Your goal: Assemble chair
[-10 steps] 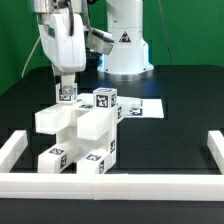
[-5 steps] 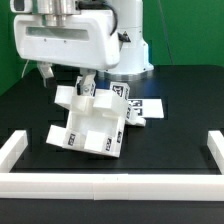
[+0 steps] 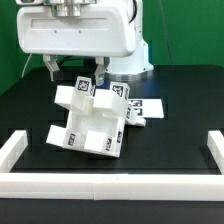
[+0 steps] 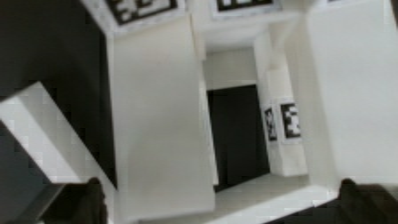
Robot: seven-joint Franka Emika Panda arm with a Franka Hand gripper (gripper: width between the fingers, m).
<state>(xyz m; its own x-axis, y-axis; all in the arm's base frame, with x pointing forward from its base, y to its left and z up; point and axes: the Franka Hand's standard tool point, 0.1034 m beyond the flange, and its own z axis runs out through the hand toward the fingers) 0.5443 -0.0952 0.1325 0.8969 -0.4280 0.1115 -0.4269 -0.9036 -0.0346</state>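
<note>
Chair (image 3: pixel 92 122) is lying tilted mid-bench, near the front border bar (image 3: pixel 110 181), looking largely assembled. Claw (image 3: pixel 78 72) is hovering at its upper edge; grip state: open.

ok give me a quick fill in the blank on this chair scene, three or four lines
1. The chair is ____ in colour.
2. The table under the chair is ____ in colour.
3. The small squares on the chair's pieces are black-and-white ____.
4. In the exterior view the gripper hangs ____ the chair.

Missing words: white; black; tags; above
</note>
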